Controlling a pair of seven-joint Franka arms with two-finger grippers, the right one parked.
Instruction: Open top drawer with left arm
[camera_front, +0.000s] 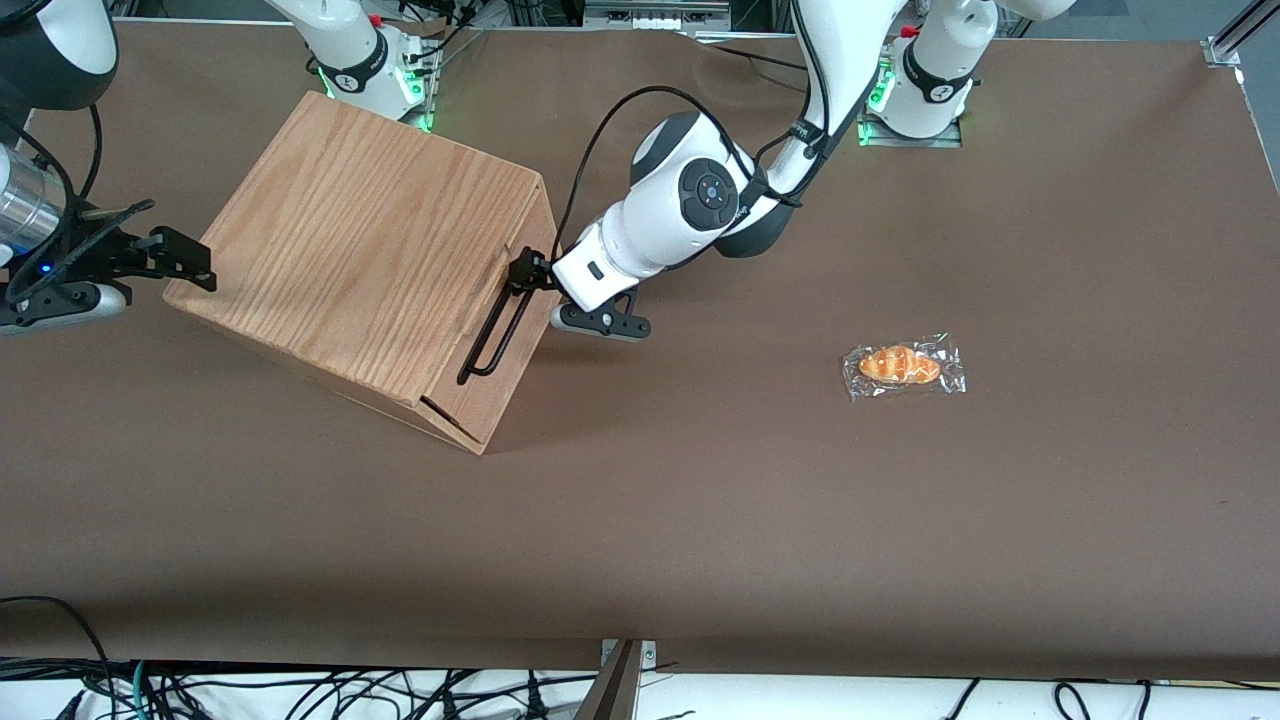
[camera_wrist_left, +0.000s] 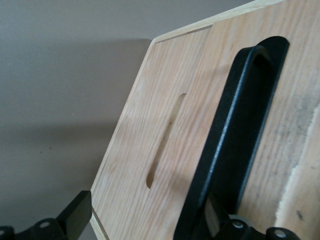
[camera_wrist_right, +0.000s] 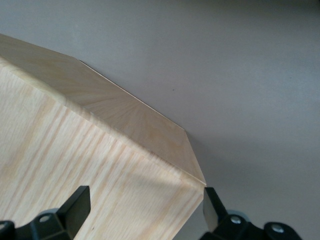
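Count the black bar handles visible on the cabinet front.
1: the bar handle runs across the top drawer, with the left arm's gripper at its end farther from the front camera. The rest of the cabinet front is in view and shows no other.

Claw (camera_front: 527, 275) fingers wide open at black bar handle (camera_front: 497, 333). Top drawer (camera_front: 500, 375) front in view at a slant.

Oak-grain top drawer (camera_front: 497, 365) (black handle (camera_front: 497, 329)).
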